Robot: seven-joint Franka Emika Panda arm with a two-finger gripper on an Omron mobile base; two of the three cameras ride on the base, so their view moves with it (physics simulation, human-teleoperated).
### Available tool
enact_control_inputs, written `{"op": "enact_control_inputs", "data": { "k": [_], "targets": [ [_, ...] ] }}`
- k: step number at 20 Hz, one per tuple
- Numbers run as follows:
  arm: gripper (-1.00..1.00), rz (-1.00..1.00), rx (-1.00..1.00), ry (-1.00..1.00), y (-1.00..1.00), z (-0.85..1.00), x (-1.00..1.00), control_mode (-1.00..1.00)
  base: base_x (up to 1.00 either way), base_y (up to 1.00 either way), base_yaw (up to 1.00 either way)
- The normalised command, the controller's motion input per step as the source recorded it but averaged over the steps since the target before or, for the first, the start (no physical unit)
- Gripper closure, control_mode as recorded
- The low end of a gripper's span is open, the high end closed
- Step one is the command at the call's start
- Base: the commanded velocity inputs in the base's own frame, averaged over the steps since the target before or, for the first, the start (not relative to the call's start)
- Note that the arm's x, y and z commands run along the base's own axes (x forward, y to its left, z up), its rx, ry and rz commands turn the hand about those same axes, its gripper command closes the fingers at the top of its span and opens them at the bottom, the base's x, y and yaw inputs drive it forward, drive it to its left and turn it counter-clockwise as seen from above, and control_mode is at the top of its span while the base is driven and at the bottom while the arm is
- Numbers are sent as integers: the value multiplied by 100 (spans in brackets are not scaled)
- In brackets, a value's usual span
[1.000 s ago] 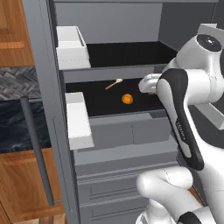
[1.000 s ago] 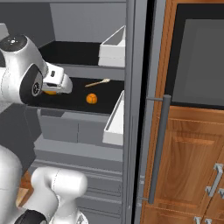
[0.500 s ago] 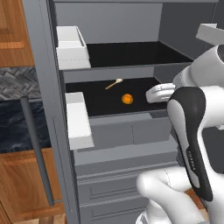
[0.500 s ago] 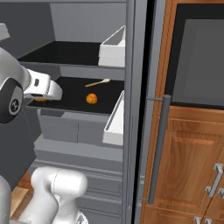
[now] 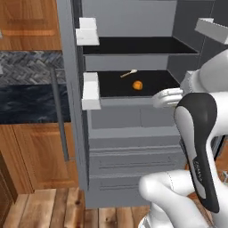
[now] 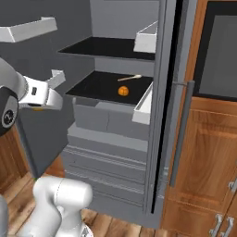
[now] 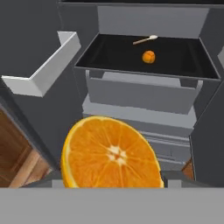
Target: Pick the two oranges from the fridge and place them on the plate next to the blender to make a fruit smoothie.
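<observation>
Kitchen setting with wood cabinets flanking an open grey fridge (image 5: 133,133); black shelves inside, white door bins at the sides. On the middle shelf (image 5: 116,87): one whole orange (image 5: 137,85) near the centre, thin wooden spoon (image 5: 128,73) just behind it, apart from it. Pincer (image 6: 39,107) outside the fridge front, level with the drawer fascia below that shelf, partly closed on a cut orange half (image 7: 111,154); cut face toward the hand camera, fruit seated between the fingers. Second orange thus well apart from the pincer, up and deeper into the fridge, ahead but off to the right of the pincer axis in the hand view (image 7: 148,57). Plate and blender location cannot be told. Judged step: carry the held half away to the plate, then return along the same line for the remaining fruit.
</observation>
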Motion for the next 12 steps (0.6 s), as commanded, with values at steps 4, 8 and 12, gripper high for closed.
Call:
{"op": "enact_control_inputs", "data": {
  "k": [4, 8, 12],
  "targets": [
    [100, 0, 0, 0, 0, 0, 0, 100, -58, -3, 52],
    [100, 0, 0, 0, 0, 0, 0, 100, -36, 0, 76],
    [100, 0, 0, 0, 0, 0, 0, 100, -34, 0, 95]
  ]
}}
